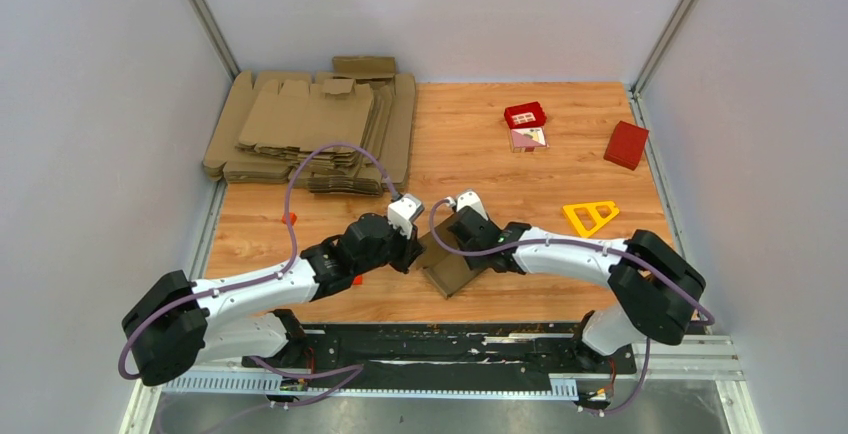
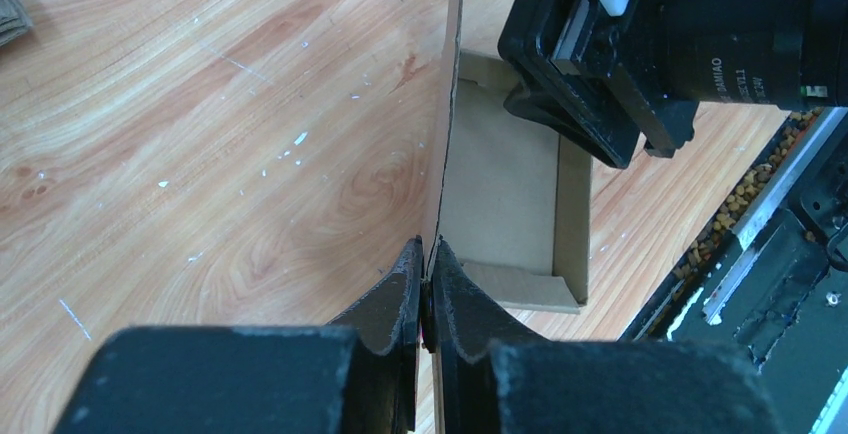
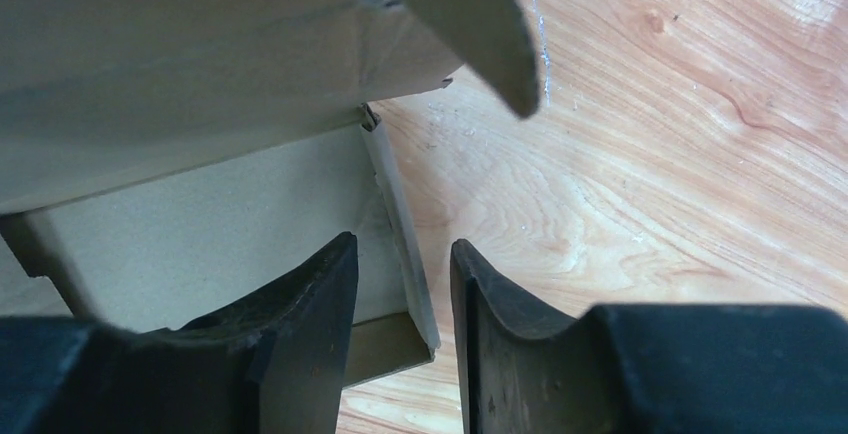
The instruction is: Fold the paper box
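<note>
Brown cardboard is sitting half-formed close to the middle of the counter's (image 1: pixel 520 174) near edge: the paper box (image 1: pixel 452 266) is lying between the two arms, well apart from the pile of flat blanks (image 1: pixel 310 129) at the far left corner. The left claw (image 2: pixel 428 254) is pinching shut on the thin edge of one tall panel and holding it upright, almost square to the box floor. The right claw (image 3: pixel 402 244) is standing narrowly apart and straddling a low side wall. One finger (image 3: pixel 300 314) is hanging inside the tray and the other outside over the bare wood, and neither looks to be pressing on the wall. To my eye the job is somewhere in its middle, at the stage of raising and locking the walls, with the lid part not yet closed. The next move, I would guess, is calling for the right claw to nip or nudge that side wall and its loose end tab inward while the left is steadying the tall panel. Too hard a push is likely to slide the light box along the wood or crease it off its score lines. The box itself is looking like a shallow open tray of plain, unprinted card, matte and thin, with short folded rims along its sides. A small gap is showing at one corner where two walls meet, and a rounded flap is hanging loose above it in the right wrist view.
</note>
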Robot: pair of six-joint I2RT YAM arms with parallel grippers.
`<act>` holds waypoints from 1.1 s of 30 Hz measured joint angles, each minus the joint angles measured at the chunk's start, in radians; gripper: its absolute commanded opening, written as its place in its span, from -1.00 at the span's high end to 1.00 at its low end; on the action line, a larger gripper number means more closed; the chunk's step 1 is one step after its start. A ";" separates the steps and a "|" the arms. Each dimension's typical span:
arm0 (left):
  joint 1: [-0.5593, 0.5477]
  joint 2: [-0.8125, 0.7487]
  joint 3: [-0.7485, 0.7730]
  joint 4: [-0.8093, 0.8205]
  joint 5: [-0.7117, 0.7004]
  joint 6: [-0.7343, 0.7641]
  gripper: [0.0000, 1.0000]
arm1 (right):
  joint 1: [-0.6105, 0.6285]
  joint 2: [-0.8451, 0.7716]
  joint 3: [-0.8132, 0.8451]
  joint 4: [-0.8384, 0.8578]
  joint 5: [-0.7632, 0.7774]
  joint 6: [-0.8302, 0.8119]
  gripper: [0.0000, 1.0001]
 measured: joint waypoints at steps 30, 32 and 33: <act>0.003 0.006 0.036 -0.102 -0.062 -0.014 -0.09 | -0.008 0.031 0.053 -0.027 0.043 0.074 0.02; 0.003 0.005 0.036 -0.108 -0.077 -0.020 -0.08 | -0.009 -0.014 0.035 -0.021 0.019 0.080 -0.28; 0.003 0.004 0.035 -0.108 -0.084 -0.022 -0.08 | -0.011 -0.048 0.019 -0.016 0.002 0.079 -0.42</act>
